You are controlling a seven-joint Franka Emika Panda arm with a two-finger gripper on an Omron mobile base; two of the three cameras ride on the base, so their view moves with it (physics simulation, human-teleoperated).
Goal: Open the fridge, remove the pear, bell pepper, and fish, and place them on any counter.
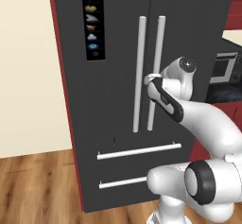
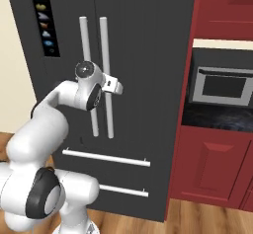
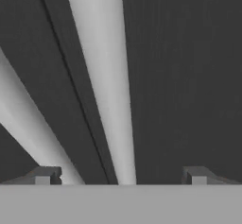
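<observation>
Left base view: I see the fridge [image 1: 123,76] shut, wood floor [image 1: 38,185] below it, cream wall [image 1: 28,67] to its left. Right base view adds red cabinets [image 2: 217,164] and an oven [image 2: 222,87] right of the fridge. Hand view: gripper [image 3: 120,176] spread wide, right handle [image 3: 106,86] between the fingertips, nothing held.

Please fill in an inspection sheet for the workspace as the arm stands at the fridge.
Surface: wood floor; dark counter top right of the fridge.
Job's things: fridge, both doors shut; right-door handle runs between the fingers; pear, bell pepper and fish not seen.
Clutter: nothing seen.
Grippers: gripper open, at the handles, gripping nothing.
Cables: nothing seen.
Surroundings: red cabinets and a small oven on the counter right of the fridge; cream wall to its left.
</observation>
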